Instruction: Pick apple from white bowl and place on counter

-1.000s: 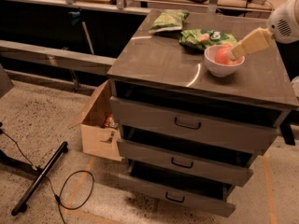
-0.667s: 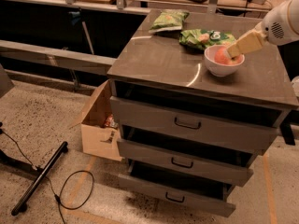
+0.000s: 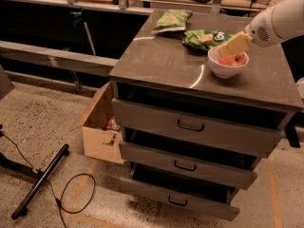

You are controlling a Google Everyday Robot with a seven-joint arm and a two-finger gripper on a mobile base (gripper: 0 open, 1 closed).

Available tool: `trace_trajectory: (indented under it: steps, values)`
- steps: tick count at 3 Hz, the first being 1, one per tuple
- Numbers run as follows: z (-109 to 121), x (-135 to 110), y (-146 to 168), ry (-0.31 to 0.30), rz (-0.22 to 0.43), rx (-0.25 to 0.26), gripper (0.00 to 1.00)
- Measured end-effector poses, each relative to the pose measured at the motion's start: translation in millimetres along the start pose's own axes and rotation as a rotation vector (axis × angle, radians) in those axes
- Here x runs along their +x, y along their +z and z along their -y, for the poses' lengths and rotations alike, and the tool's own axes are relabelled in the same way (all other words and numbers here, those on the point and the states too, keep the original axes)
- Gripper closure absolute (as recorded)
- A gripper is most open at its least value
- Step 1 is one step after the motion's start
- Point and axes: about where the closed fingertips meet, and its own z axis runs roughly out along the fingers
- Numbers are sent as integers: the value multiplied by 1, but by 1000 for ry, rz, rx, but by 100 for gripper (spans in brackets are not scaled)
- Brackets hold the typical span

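Note:
The red apple (image 3: 233, 60) with pale patches lies in the small white bowl (image 3: 227, 69), which stands on the grey-brown counter (image 3: 161, 56) towards its right side. My gripper (image 3: 225, 50) is cream-coloured and reaches in from the upper right on a white arm. Its tip hangs over the bowl's left rim, right beside the apple and partly covering it. I cannot tell whether it touches the apple.
Two green snack bags lie behind the bowl, one (image 3: 204, 38) close to it and one (image 3: 171, 20) at the back. Three drawers (image 3: 190, 127) stand partly open below. An open cardboard box (image 3: 99, 127), a black stand leg (image 3: 40, 182) and a cable (image 3: 76, 194) lie on the floor at the left.
My gripper has moved left and slightly down, from over the right half of the bowl to over its left rim by the apple. The apple and bowl have not moved.

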Motion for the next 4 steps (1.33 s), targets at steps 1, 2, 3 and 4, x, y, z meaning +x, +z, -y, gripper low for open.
trace_trajectory:
  steps: [1, 2, 3, 4]
  values:
    - [5, -3, 18, 9, 5, -2, 25]
    - [14, -3, 26, 17, 9, 9, 40]
    - [21, 1, 30, 23, -7, 14, 70]
    - [18, 3, 31, 23, -19, 5, 60]
